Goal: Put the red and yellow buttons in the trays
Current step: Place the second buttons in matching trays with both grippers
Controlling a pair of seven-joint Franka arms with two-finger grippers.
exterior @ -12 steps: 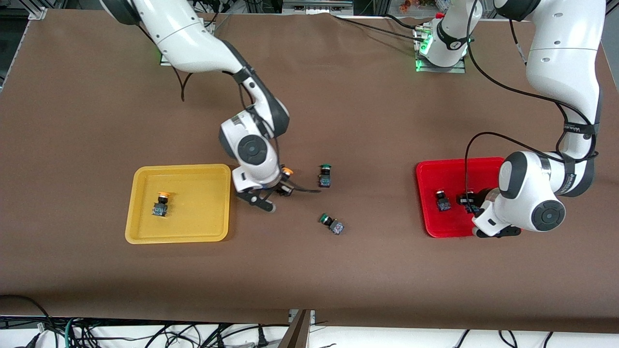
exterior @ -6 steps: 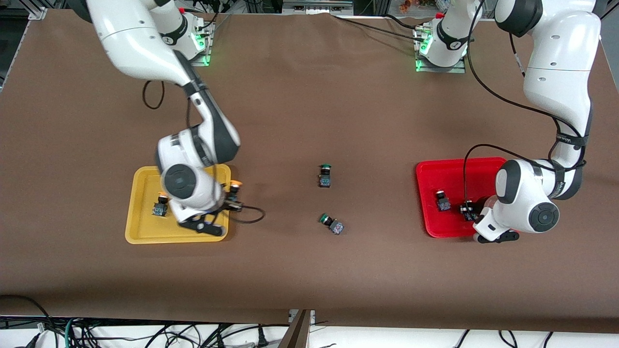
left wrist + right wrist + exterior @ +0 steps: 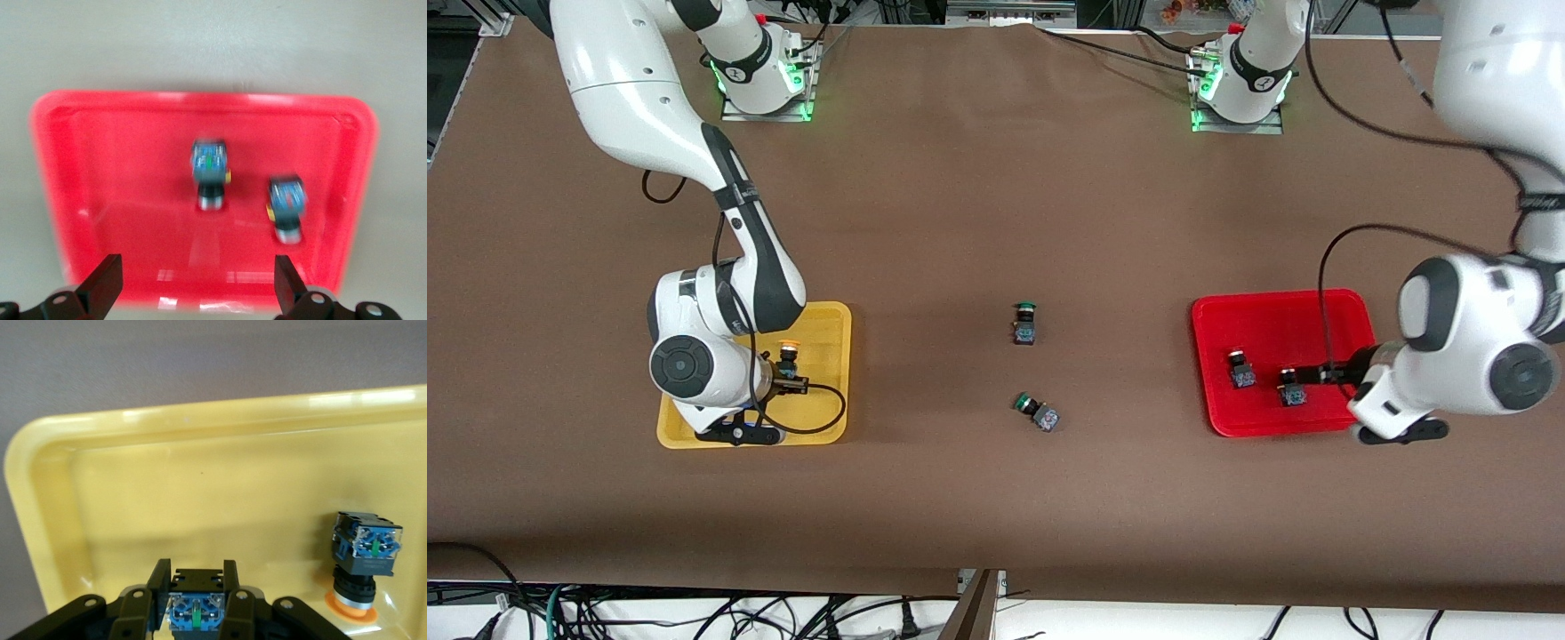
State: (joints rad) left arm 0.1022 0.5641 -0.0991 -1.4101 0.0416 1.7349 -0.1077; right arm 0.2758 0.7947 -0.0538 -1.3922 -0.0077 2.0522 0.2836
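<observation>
My right gripper (image 3: 787, 372) is shut on a yellow button (image 3: 787, 353) and holds it over the yellow tray (image 3: 831, 324). In the right wrist view the held button (image 3: 195, 603) sits between the fingers of that gripper (image 3: 193, 572). A second yellow button (image 3: 365, 553) lies in the tray; my right wrist hides it in the front view. Two red buttons (image 3: 1240, 369) (image 3: 1291, 389) lie in the red tray (image 3: 1272, 307). My left gripper (image 3: 1332, 373) is open and empty over that tray's side toward the left arm's end. It shows the same in the left wrist view (image 3: 195, 288).
Two green-capped buttons lie on the brown table between the trays, both on their sides, one slanted and (image 3: 1037, 412) nearer the front camera. A black cable (image 3: 818, 418) hangs from my right wrist over the yellow tray's rim.
My right arm has carried the yellow button from the table's middle to over the yellow tray. My left gripper has drawn back from the second red button, which stays in the red tray.
</observation>
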